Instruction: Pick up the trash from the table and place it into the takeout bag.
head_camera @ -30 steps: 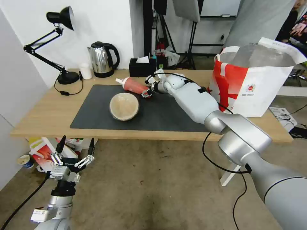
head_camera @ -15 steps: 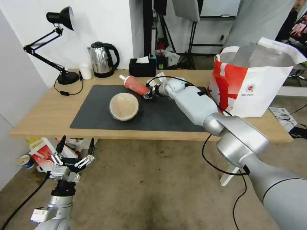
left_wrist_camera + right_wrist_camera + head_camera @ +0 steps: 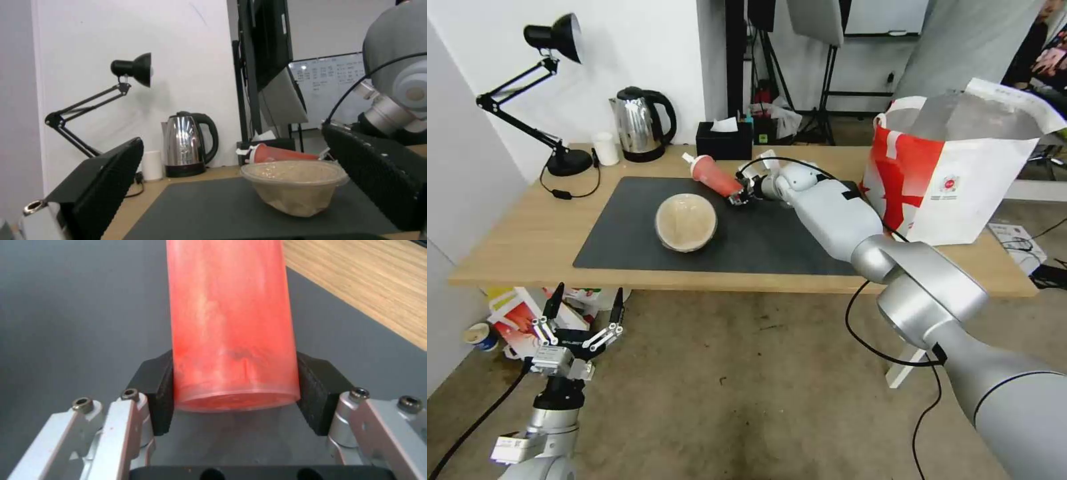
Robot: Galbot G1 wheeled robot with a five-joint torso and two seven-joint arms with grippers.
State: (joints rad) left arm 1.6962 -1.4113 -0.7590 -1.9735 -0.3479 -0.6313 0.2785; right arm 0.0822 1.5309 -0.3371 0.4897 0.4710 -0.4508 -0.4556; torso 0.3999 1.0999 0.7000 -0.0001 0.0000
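Observation:
My right gripper (image 3: 740, 196) is shut on the base of the red drink cup (image 3: 714, 175), which lies tilted on the dark mat with its white spouted lid pointing far-left. In the right wrist view the black pads (image 3: 156, 394) press both sides of the cup (image 3: 231, 323). A round beige lidded bowl (image 3: 686, 222) rests on the mat just left of the gripper; the left wrist view shows the bowl (image 3: 294, 184) too. At the table's right end stands the white and red takeout bag (image 3: 954, 177), open at the top. My left gripper (image 3: 585, 312) is held open in front of the table, higher than its top.
Along the back of the light-wood table (image 3: 527, 233) stand a steel kettle (image 3: 640, 123), a black tissue box (image 3: 724, 140), a small white cup (image 3: 605, 148) and a black desk lamp (image 3: 554, 100). Boxes and litter (image 3: 514, 317) lie on the floor under the table's left end.
The right gripper has closed on the red cup but not yet lifted it. The cup tilts more steeply now. The left arm has not moved.

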